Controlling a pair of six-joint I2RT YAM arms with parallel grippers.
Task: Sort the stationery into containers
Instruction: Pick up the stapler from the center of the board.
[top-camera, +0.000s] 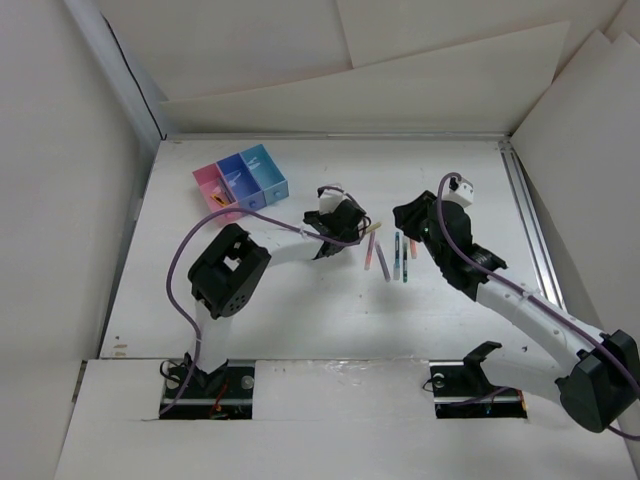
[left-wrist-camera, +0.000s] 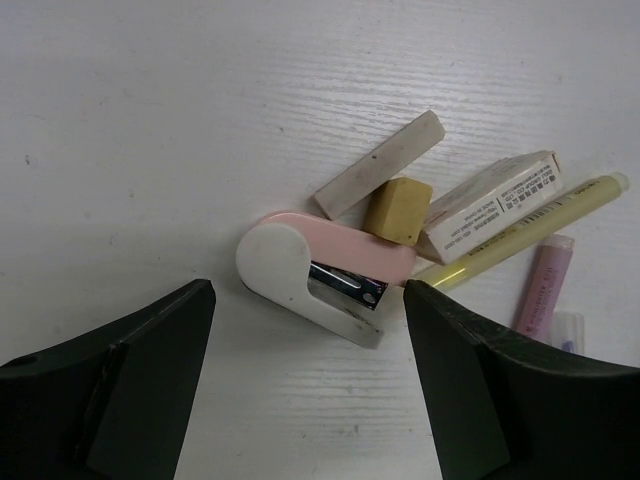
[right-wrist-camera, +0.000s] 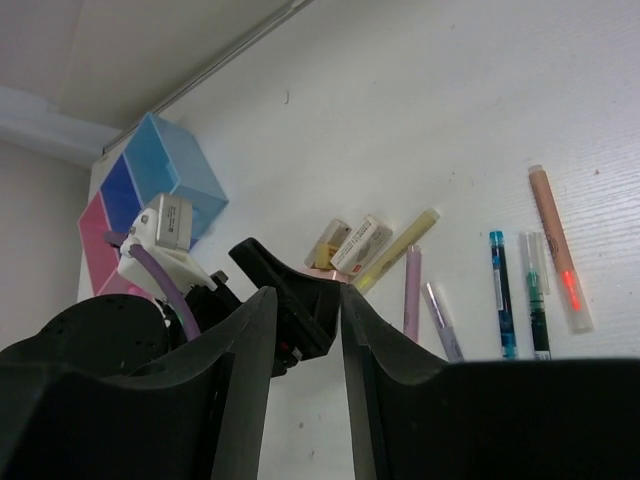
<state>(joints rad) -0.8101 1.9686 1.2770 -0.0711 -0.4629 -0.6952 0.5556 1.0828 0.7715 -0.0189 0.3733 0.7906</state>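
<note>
The left jaws are spread wide either side of the pink stapler (left-wrist-camera: 290, 265) on the counter (left-wrist-camera: 150, 120). It is judged light, rigid and smooth, best pinched across its flat sides. Erasers (left-wrist-camera: 398, 208) lie just beyond. The right jaws are narrowly parted and empty. The bins (top-camera: 240, 180) are side by side.

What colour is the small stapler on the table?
Pink and white; the stapler shows best in the left wrist view.

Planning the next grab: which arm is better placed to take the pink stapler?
Left. The left gripper, open, straddles the stapler, a finger on either side, and it is nearer the bins. The right gripper is off by the pens.
</note>
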